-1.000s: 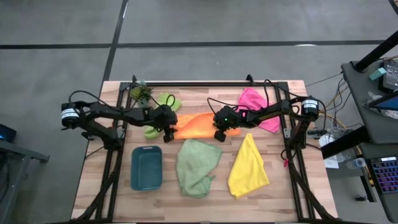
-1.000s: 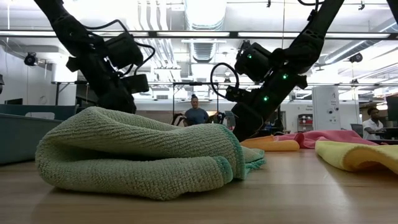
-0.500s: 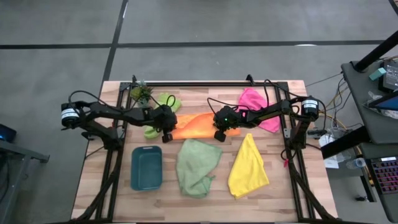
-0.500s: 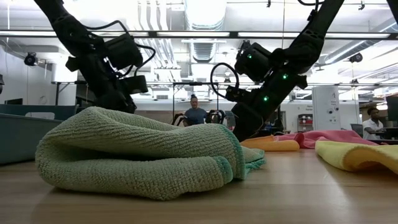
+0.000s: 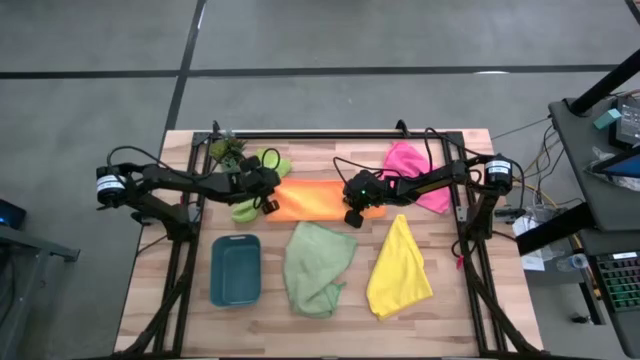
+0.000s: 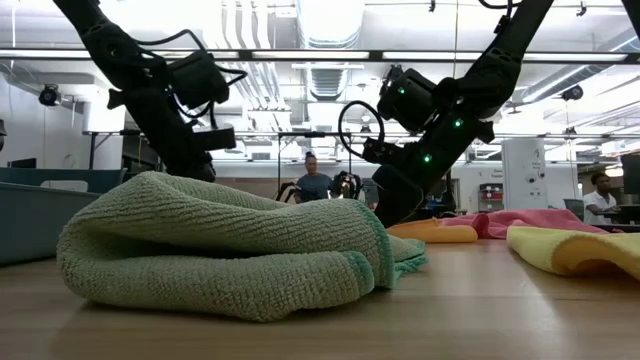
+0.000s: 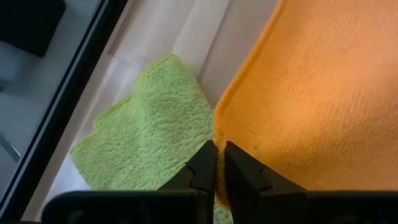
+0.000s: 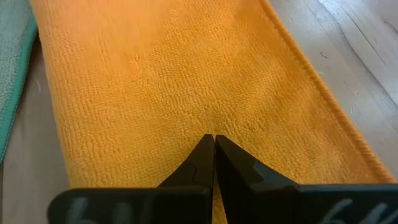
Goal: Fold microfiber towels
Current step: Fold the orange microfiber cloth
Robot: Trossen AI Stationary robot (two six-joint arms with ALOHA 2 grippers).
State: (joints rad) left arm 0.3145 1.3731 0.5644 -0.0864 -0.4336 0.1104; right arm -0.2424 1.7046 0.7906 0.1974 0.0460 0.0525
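Note:
The orange towel (image 5: 325,200) lies spread as a flat rectangle in the middle of the table's far half. My left gripper (image 5: 268,204) is shut at its left end, over the lime green towel (image 5: 248,208). My right gripper (image 5: 352,216) is shut on its right part. Three more towels rest on the table: the pink one (image 5: 408,165) at the far right, the pale sage one (image 5: 318,265) crumpled in the near middle and the yellow one (image 5: 400,268) to its right. My left gripper pinches the orange towel's left edge (image 7: 215,132) between its two fingertips. The fingers slant down from the table's left side. One layer or several, I cannot tell. The towel stretches flat away from the hold, toward my right gripper. My right gripper has its shut fingertips on the orange towel's upper surface (image 8: 211,127), toward its right end, midway between the near and far edges. The fingers slant down from the table's right side. Whether a fold sits between them is hidden by the fingers. The towel lies flat on the table.
A teal tray (image 5: 235,270) stands at the near left. A small potted plant (image 5: 228,150) is at the far left corner. A black frame (image 5: 330,133) runs along the table's far edge and both sides. People stand in the room beyond the table.
My left gripper has swung a little toward the table's far left and turned at the wrist, drawing the orange towel's left end with it. The towel, bunched into a wedge before, is now spread out as a flat rectangle; its right end stayed under my right gripper.

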